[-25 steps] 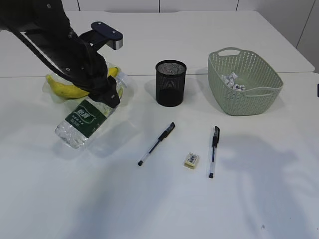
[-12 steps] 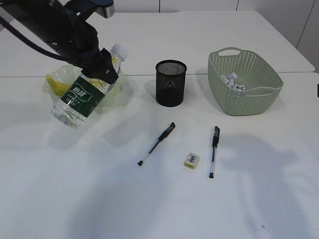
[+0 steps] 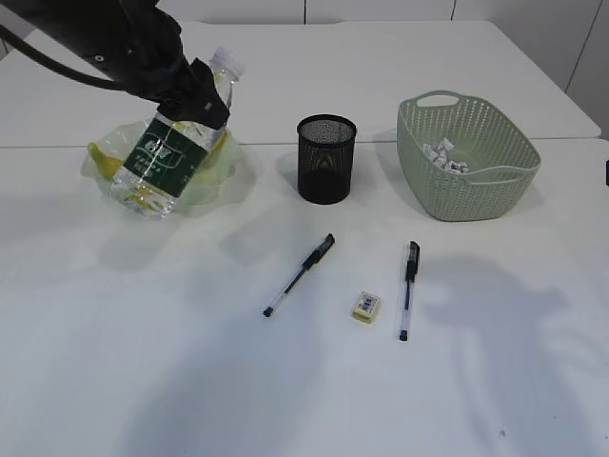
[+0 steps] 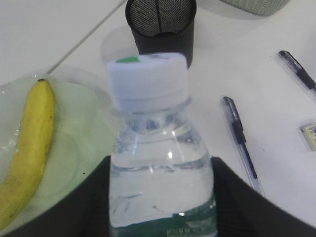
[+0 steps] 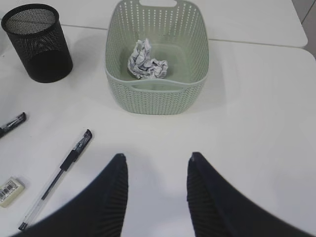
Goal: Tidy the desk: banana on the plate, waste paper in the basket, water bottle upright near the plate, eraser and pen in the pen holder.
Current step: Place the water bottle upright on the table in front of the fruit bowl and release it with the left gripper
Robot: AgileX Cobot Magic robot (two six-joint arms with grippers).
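My left gripper [image 3: 195, 95] is shut on the clear water bottle [image 3: 165, 160] just above its green label. The bottle hangs tilted over the pale green plate [image 3: 226, 169], white cap up and to the right. In the left wrist view the black fingers flank the bottle [image 4: 160, 163], and the banana [image 4: 29, 148] lies on the plate [image 4: 74, 153]. Two pens [image 3: 300, 274] [image 3: 408, 288] and the eraser [image 3: 365, 306] lie on the table in front of the black pen holder [image 3: 325, 159]. Crumpled waste paper [image 5: 145, 61] sits in the basket [image 5: 158, 96]. My right gripper [image 5: 155, 158] is open and holds nothing.
The basket [image 3: 466, 181] stands at the right, beside the pen holder [image 5: 37, 42]. A table seam runs behind the plate and the holder. From the right wrist, one pen [image 5: 57, 177] and the eraser [image 5: 10, 190] lie to the left of the fingers.
The left gripper has lifted the water bottle off the table, swung it up and back over the plate, and tilted it nearer to upright. Pens, eraser and basket have not moved.
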